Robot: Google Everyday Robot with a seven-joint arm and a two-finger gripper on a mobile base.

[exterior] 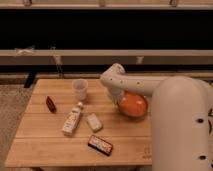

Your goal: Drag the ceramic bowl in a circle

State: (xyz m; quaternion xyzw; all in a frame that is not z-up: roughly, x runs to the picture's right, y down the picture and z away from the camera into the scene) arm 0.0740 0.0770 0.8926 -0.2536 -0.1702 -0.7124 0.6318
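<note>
**tablebot_fan:** Where would you say this is at? The round, shallow, orange-red glossy ceramic bowl (134, 105) sits just right of the frame's centre, on the right part of the light wooden slatted table (45, 147). The white arm's gripper (116, 96) comes down at the bowl's left rim. It's touching it or right beside it, I can't tell which. I also can't tell whether the gripper is spread or clamped, because the wrist covers it.

**dragbot42:** To me it looks like the dragging step itself, with contact at the rim.

- **Pressure:** Go light on the downward push. A glossy bowl should slide easily on wood, and a hard push on 1 side of the rim could tip it instead.
- **Circle size:** Make it 1 small, slow loop. The bowl's right side is just short of the robot's big white body, so the room over there is hidden.
- **Nearest obstacle:** The small pale block, down and left of the bowl. Swing the loop short of it.
- **Everything else:** The white bottle lying on its side (72, 120), the small translucent white cup and the dark wrapped bar (100, 145) in the lower middle are well apart from the bowl. So is the little dark red thing (51, 104) at the left.
</note>
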